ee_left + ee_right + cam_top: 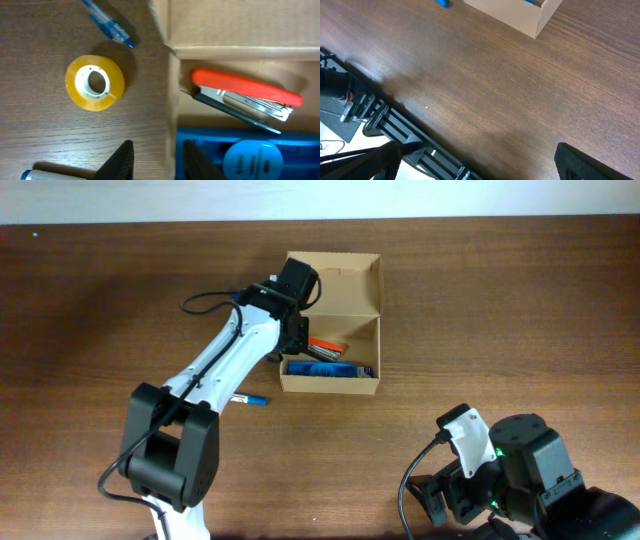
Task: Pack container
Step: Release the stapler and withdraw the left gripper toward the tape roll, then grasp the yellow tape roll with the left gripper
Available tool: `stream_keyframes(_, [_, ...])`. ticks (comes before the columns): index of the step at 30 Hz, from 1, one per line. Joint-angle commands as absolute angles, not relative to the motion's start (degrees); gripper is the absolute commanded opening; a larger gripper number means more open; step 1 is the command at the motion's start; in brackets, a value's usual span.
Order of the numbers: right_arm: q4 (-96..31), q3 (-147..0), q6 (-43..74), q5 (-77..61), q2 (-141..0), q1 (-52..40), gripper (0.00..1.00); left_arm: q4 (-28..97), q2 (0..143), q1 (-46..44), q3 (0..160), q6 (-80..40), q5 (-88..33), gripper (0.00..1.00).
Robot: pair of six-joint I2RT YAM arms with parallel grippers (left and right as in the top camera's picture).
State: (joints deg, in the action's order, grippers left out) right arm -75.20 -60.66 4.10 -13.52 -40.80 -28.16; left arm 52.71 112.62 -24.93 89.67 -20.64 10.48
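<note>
The container [345, 290] is a tan cardboard box, its flap lid open at the back. Inside lie a red stapler [245, 90] and a blue plastic item [250, 155]. My left gripper [157, 145] is open, with one finger outside the box's left wall [172, 100] and the other inside over the blue item, holding nothing. A yellow tape roll [95, 82] and a blue pen [107, 25] lie on the table left of the box. My right gripper [485, 170] is wide open and empty, high over the table's front right.
A white and blue cylinder [30, 175] lies at the lower left of the left wrist view. The blue pen [250, 400] lies left of the box's back left corner. Black rails [395, 130] run along the table edge by the right gripper.
</note>
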Motion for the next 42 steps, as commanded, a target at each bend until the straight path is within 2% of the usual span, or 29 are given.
stream_keyframes(1, [-75.1, -61.4, 4.1, -13.4, -40.6, -28.4, 0.99, 52.8, 110.7, -24.5, 88.9, -20.9, 11.8, 0.32])
stream_keyframes(10, [-75.1, -61.4, 4.1, -13.4, -40.6, -28.4, 0.99, 52.8, 100.8, -24.5, 88.9, -19.6, 11.9, 0.33])
stream_keyframes(17, [-75.1, -61.4, 4.1, -13.4, -40.6, -28.4, 0.99, 52.8, 92.9, -24.2, 88.9, -13.2, 16.4, 0.33])
stream_keyframes(23, [-75.1, -61.4, 4.1, -13.4, -40.6, -28.4, 0.99, 55.0, 92.3, -17.1, 88.9, -10.3, 15.2, 0.33])
stream_keyframes(29, [-75.1, -61.4, 4.1, -13.4, -40.6, -28.4, 0.99, 54.9, 92.4, -8.7, 88.8, 0.5, 5.1, 0.33])
stream_keyframes(35, [-75.1, -61.4, 4.1, -13.4, -40.6, -28.4, 0.99, 53.0, 93.5, -7.6, 86.5, 4.9, 2.6, 0.34])
stream_keyframes(37, [-75.1, -61.4, 4.1, -13.4, -40.6, -28.4, 0.99, 50.4, 94.4, -7.6, 84.1, 4.9, 1.1, 0.41])
stream_keyframes(41, [-75.1, -61.4, 4.1, -13.4, -40.6, -28.4, 0.99, 43.5, 97.1, -7.6, 78.7, 4.9, -0.8, 0.42])
stream_keyframes(42, [-75.1, -61.4, 4.1, -13.4, -40.6, -28.4, 0.99, 41.3, 97.7, -7.6, 77.5, 4.9, -1.7, 0.48])
